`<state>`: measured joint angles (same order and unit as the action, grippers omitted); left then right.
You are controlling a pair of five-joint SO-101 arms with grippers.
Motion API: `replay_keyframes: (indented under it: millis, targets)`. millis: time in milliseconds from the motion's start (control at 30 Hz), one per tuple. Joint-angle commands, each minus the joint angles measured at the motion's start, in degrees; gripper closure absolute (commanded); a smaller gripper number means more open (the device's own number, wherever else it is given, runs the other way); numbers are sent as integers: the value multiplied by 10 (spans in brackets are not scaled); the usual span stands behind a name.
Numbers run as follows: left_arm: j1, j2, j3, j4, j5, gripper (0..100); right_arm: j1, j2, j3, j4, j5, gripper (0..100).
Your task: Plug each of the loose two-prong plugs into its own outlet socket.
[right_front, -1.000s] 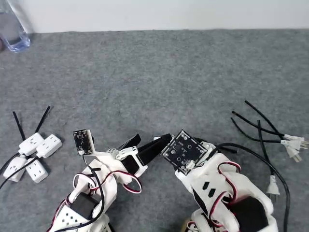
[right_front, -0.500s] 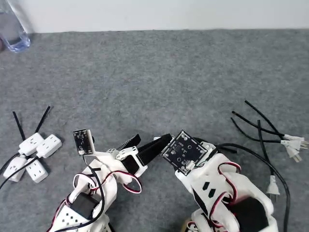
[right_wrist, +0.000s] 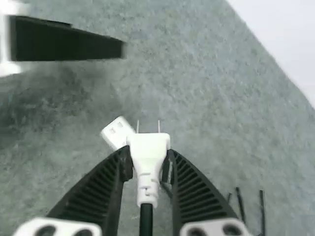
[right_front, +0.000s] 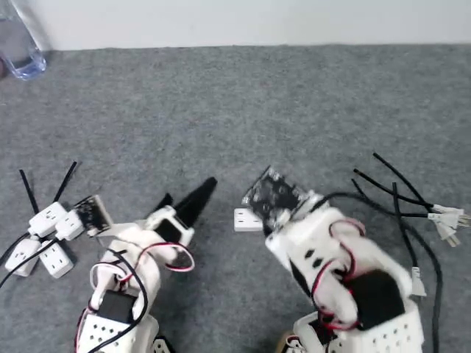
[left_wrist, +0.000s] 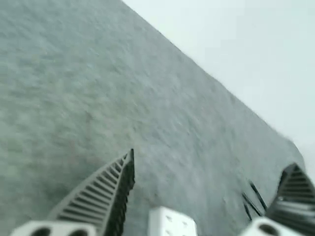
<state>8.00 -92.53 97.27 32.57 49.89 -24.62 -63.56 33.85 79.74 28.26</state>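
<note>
The right hand pinches a white two-prong plug by its body, prongs pointing forward and black cord trailing back between the fingers. Well below the prongs, not touching them, lies a white outlet socket. The high view places that socket on the grey tabletop between the two arms, with the right wrist held high beside it. The left hand is spread wide and aimed low and forward, the socket lying to the right of its fingers. More sockets cluster far left, and loose plugs lie far right.
</note>
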Motion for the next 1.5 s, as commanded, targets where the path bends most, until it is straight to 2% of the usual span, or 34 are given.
replay_keyframes:
  millis: [0,100,200,300,400,600,767,1067,1467]
  targets:
    - [-67,-5,-4,15,2,574,15,129,-120,10,10,990]
    - [-136,-5,-4,35,-17,574,16,264,-206,41,11,990]
    - [-177,-5,-4,48,-98,574,14,400,-273,65,40,990]
    - [-167,-4,-4,62,-163,574,14,516,-326,78,80,990]
    - [-151,-4,-4,75,-184,574,13,589,-354,84,117,990]
    - [-149,-4,-4,75,-185,574,13,633,-354,65,229,990]
    - [-148,-4,-4,73,-185,574,9,662,-353,36,283,990]
    - [-122,-2,-4,76,-186,575,-54,735,-357,26,292,990]
    - [-120,-3,-4,86,-207,576,-32,748,-357,37,346,990]
